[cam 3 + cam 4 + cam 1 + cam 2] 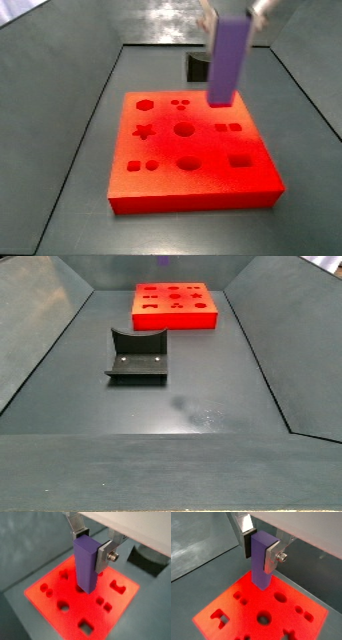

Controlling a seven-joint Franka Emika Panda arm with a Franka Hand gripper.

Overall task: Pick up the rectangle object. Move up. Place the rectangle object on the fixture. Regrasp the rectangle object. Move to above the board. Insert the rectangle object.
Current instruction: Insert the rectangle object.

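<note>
Gripping the rectangle object upright, the gripper hangs seemingly above the board.

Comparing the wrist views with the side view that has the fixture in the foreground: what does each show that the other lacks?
Only the wrist views show the gripper, shut on the upright rectangle object, whose lower end hangs over the cut-outs. Only that side view shows the fixture in full, standing on the floor apart from the board, with no gripper and only the block's lower end in frame. A dark shape at a wrist view's edge may be the fixture. Both show the board and the grey floor.
</note>
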